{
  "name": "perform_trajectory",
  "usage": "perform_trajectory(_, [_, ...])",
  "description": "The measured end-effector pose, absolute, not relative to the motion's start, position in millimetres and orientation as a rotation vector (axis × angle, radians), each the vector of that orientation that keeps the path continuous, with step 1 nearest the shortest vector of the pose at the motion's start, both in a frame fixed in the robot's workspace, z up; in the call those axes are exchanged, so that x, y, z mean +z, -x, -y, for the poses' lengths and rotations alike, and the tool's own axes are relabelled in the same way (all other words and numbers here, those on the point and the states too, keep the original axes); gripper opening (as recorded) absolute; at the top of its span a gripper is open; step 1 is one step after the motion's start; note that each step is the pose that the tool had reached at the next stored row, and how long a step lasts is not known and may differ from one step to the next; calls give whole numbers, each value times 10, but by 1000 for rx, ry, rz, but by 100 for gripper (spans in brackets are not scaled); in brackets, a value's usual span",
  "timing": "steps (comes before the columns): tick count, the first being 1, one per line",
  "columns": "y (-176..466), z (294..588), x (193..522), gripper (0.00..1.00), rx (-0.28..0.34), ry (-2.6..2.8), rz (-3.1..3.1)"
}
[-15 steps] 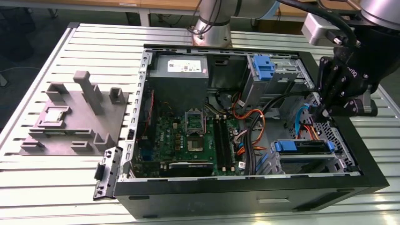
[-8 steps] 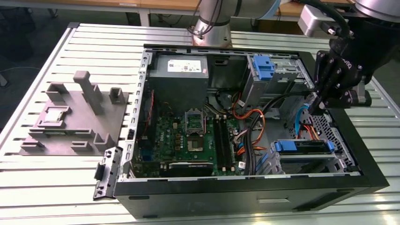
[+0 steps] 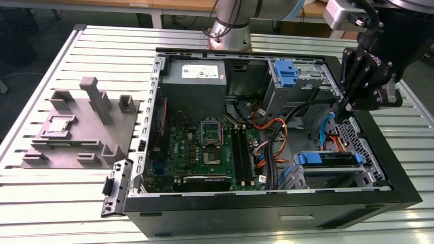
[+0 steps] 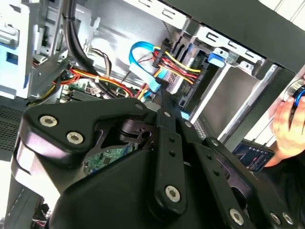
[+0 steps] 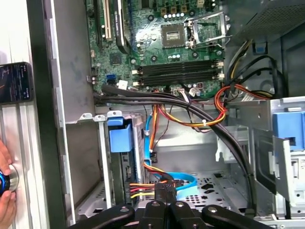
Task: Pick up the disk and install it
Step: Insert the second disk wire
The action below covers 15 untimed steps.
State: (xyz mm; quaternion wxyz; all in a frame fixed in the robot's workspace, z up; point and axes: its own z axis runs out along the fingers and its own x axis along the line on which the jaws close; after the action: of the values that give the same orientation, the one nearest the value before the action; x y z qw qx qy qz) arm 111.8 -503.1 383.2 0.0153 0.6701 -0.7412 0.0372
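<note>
Black gripper (image 4: 162, 93) linkages are seen closest to the lens in both wrist views, with the jaws drawn together to a narrow tip and a light-blue cable clamped between them. From the exterior view the gripper (image 3: 341, 113) is shown hanging over the open case (image 3: 271, 213), at the exterior view's right, just inside the side wall.

What is taken to be the disk (image 3: 330, 159) is seen lying flat in the drive cage at the near corner of the case, a blue rail showing along its edge. It is placed below the gripper and nearer the front wall, apart from the jaws and not touched by them. Whether it is fully seated cannot be told.

A bundle of cables (image 5: 190, 119), red, yellow, orange, black and light blue, is strung between the motherboard (image 3: 203, 152) and the cage, directly under the gripper (image 5: 164, 187). A snag is judged the main risk: were the tip lowered or swept sideways here, a cable could be hooked and a connector pulled loose. The cage's sheet-metal edges could also be struck, the gap beside the wall being narrow.

A person's hand (image 4: 286, 129) and a phone (image 4: 250, 155) are seen on the slatted surface (image 3: 68, 203) just outside the case; a swing of the arm that way could reach them.
</note>
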Motion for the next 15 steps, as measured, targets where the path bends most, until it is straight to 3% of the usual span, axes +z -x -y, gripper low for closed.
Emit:
perform_trajectory(11, [-1175,4963,3753,11,106,-2064,2311])
perform_trajectory(12, [-1177,4962,3752,17,106,-2062,2312])
perform_trajectory(15, [-1177,4959,3756,17,105,-2062,2311])
